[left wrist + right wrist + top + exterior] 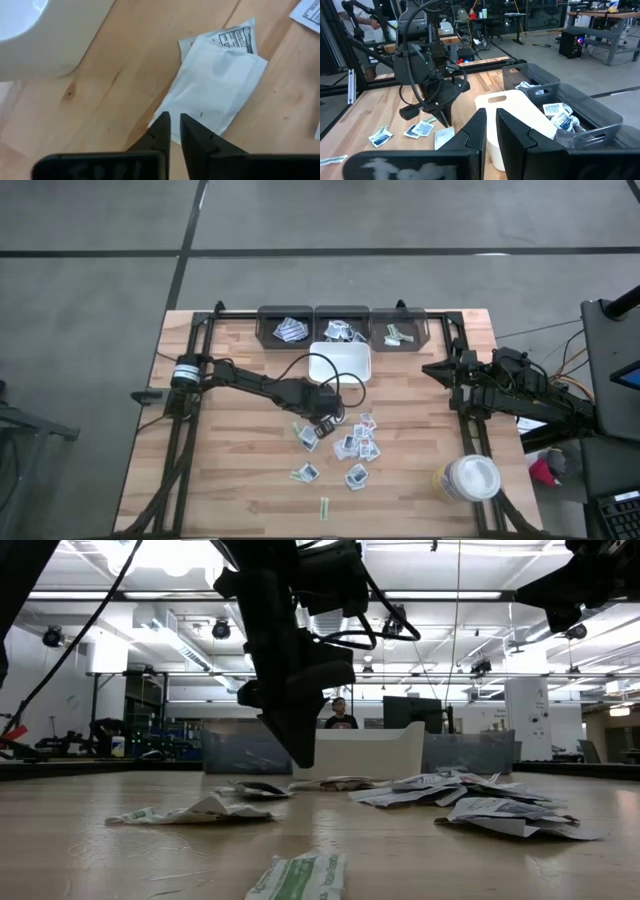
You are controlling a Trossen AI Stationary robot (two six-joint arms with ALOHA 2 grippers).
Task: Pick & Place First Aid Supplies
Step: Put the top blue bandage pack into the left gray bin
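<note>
Several small first aid packets (350, 442) lie flat and scattered on the wooden table's middle, with a pale strip (324, 508) nearer the front edge. My left gripper (172, 120) points steeply down over the near edge of a white packet (215, 85) that lies flat beside the white tray (340, 363). Its fingers are shut to a thin slit with nothing between them. In the low view its tips (300, 755) stand a little above the table. My right gripper (490, 117) waits shut at the table's right side (432, 370), pointing level.
Three dark bins (342, 328) with packets inside line the far edge behind the tray. A round white-lidded jar (468, 478) stands at the near right. Dark frame rails run along the table's left and right sides. Bare wood lies at the near left.
</note>
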